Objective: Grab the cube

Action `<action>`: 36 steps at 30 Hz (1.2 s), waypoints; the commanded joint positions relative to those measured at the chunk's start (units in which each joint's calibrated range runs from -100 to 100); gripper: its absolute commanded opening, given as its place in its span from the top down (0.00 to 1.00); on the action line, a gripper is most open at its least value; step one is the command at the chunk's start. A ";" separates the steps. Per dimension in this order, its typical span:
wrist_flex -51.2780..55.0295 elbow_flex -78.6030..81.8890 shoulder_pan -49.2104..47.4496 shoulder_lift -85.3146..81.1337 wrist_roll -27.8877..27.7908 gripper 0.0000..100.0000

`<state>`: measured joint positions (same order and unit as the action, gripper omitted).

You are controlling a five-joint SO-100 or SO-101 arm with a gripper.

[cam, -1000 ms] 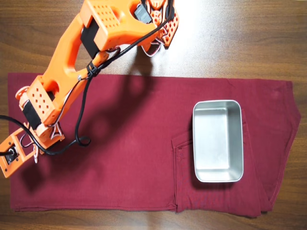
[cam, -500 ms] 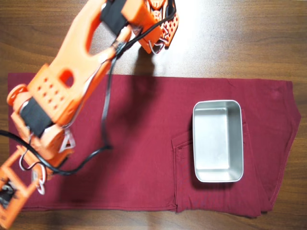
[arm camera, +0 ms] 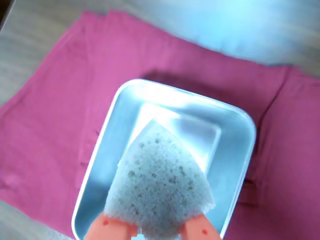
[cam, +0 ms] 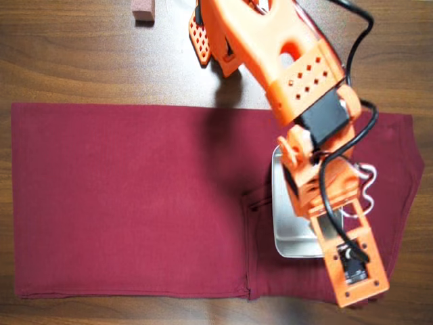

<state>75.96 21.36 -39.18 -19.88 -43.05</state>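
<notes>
A: Item one, the cube (arm camera: 162, 182)?
B: Pale, speckled, sponge-like. In the wrist view it was pinched between the two orange fingers (arm camera: 111, 227) of the claw (arm camera: 156, 231), held above the metal tray (arm camera: 102, 150), apparently clear of its floor. The overhead view hid it under the arm.

A: Item two, claw condition?
B: Closed on the cube, fingers pressing its lower sides.

A: Item three, surroundings?
B: Tray resting on a maroon cloth (cam: 128, 203), right of centre in the overhead view; cloth spread over a wooden worktop (cam: 81, 54). A reddish-brown block (cam: 143, 11) sat at the top edge of the overhead view, left of centre, well apart.

A: Step in hand?
B: Judged: the grab looked made, cube carried over the tray.

A: Next move?
B: Likely a steady grip while lowering or holding; soft sponge could squeeze and slip.
</notes>
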 commanded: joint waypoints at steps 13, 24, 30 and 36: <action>0.71 -0.11 2.52 5.72 -0.39 0.75; -1.69 -0.11 7.03 -0.76 -1.37 0.82; -4.73 13.18 28.15 -18.60 -7.47 1.00; -5.01 54.79 39.37 -57.04 -8.01 1.00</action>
<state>65.54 69.43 -1.20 -66.23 -51.55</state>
